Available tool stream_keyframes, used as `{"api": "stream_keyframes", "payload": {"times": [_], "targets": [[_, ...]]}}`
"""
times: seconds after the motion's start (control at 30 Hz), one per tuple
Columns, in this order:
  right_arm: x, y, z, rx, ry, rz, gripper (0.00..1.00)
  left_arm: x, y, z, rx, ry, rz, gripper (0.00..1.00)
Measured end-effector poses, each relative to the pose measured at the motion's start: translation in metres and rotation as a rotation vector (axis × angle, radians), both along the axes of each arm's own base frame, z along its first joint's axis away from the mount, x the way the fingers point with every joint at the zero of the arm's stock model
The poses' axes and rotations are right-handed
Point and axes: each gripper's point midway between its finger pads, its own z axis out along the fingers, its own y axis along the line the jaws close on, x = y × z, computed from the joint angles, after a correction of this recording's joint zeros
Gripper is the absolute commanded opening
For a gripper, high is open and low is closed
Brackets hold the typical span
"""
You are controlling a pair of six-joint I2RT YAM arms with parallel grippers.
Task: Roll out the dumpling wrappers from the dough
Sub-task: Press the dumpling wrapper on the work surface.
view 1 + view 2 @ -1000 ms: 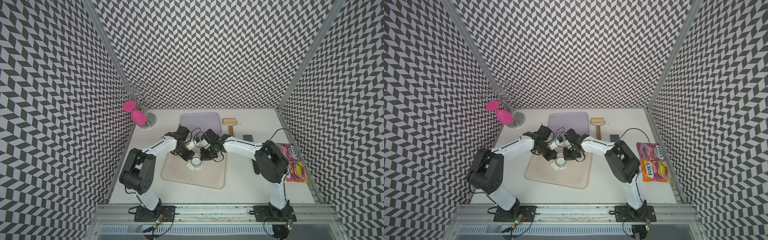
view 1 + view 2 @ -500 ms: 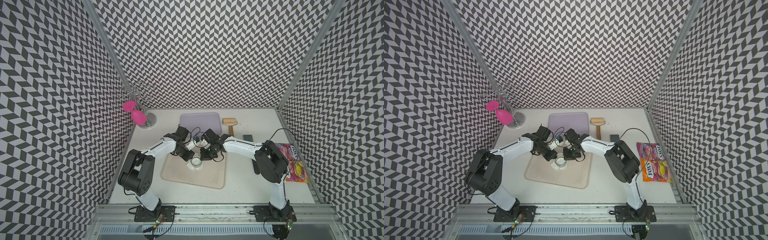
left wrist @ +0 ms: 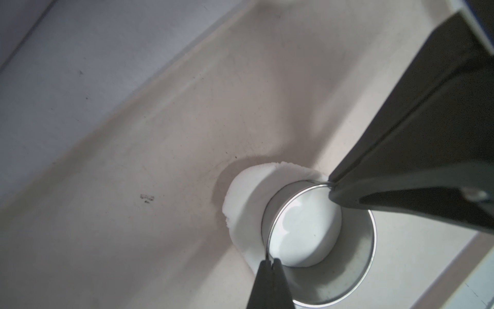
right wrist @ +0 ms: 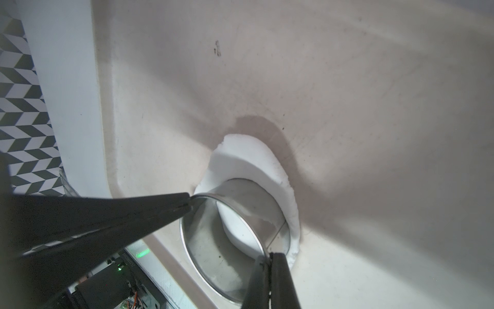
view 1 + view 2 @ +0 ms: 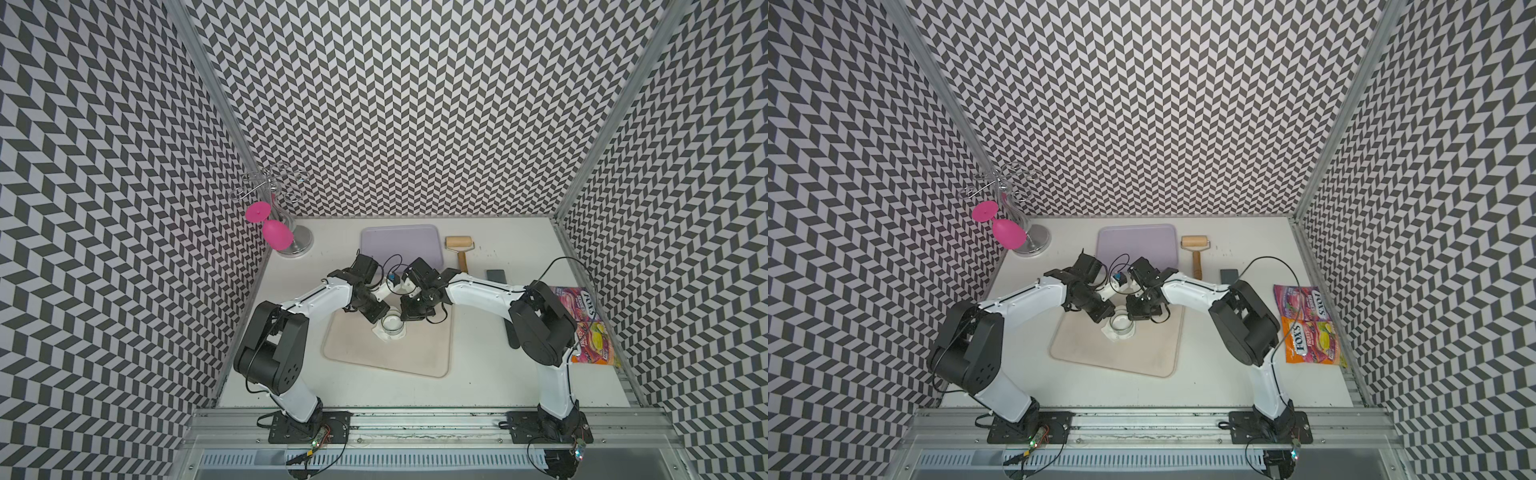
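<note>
Beige tray point(image 5: 386, 357) mid-table, lilac tray point(image 5: 399, 241) behind it, wooden roller point(image 5: 459, 243) beside that. The dough point(image 3: 240, 203) lies on the beige tray under the metal ring point(image 3: 352, 278); left gripper point(image 3: 269, 260) and right gripper point(image 4: 267, 256), jaws closed, each pinch its rim on opposite sides, half hiding it from above

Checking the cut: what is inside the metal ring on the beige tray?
White dough covers the floor inside the ring cutter, and more spreads outside it. The tray beneath is covered, so cut depth is hidden.
</note>
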Motion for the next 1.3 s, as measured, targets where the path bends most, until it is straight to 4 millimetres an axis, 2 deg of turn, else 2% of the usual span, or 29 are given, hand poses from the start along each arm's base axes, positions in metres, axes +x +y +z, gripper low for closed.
{"api": "stream_keyframes", "payload": {"times": [0.7,0.87,1.03,1.3], "targets": [[0.000,-0.001,0.000,0.001,0.016,-0.029,0.00,0.005,-0.003,-0.003,-0.018,-0.036,-0.002,0.00],[0.001,0.000,0.002,-0.005,0.011,-0.027,0.00,0.005,-0.003,0.000,-0.020,-0.044,-0.005,0.00],[0.002,-0.001,0.003,-0.023,0.001,-0.022,0.00,0.013,-0.008,0.011,-0.028,-0.058,-0.004,0.00],[0.007,-0.004,0.007,-0.076,-0.019,-0.014,0.16,0.017,-0.010,0.017,-0.014,-0.019,0.011,0.00]]}}
